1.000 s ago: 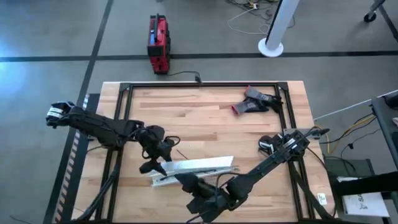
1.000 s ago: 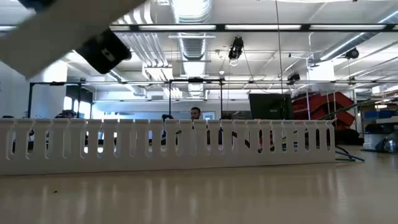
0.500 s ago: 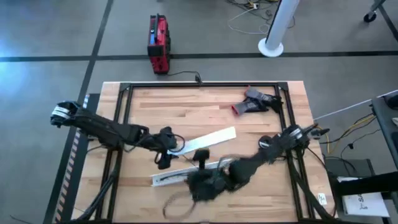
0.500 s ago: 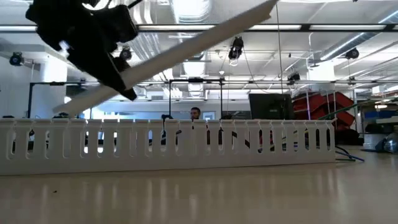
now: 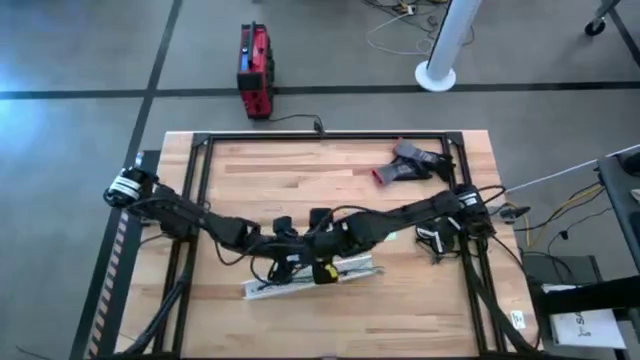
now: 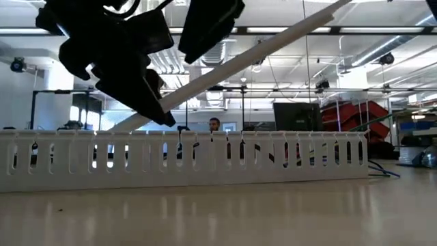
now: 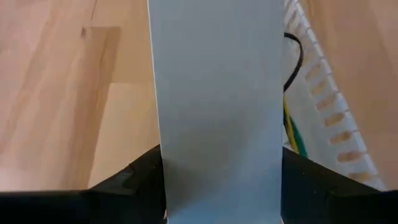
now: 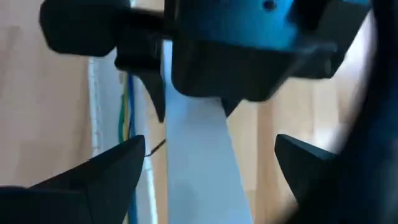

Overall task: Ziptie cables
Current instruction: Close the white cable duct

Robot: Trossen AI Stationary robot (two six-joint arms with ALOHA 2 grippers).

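Observation:
The white slotted channel (image 5: 300, 282) lies on the table near the front edge. The cables (image 7: 290, 127), thin green, yellow and dark wires, lie inside the channel (image 7: 324, 106). My left gripper (image 5: 283, 246) is shut on a flat white cover strip (image 6: 273, 42), which slants up over the channel (image 6: 205, 160). My right gripper (image 5: 320, 248) stands open close against the left one, its fingers on either side of the strip (image 8: 196, 171) without touching it. The ziptie cannot be made out. My left gripper (image 7: 217, 177) pinches the cover strip near its lower end (image 6: 147, 109), one finger (image 7: 134, 180) against each long edge (image 7: 160, 155), so the fingers lie across it. The strip is lifted clear of the channel and tilted, its free end up.
A pair of black and red work gloves (image 5: 410, 165) lies at the far right of the table. A black frame rail (image 5: 320, 136) runs round the tabletop. A red box (image 5: 255, 70) stands on the floor beyond the far edge. A person (image 6: 214, 124) shows far off in the room.
My left gripper has carried the cover strip down toward the channel and toward the table's right, so the strip now slants over it. My right gripper has gone from the front edge toward the far edge and now stands against the left gripper, over the strip.

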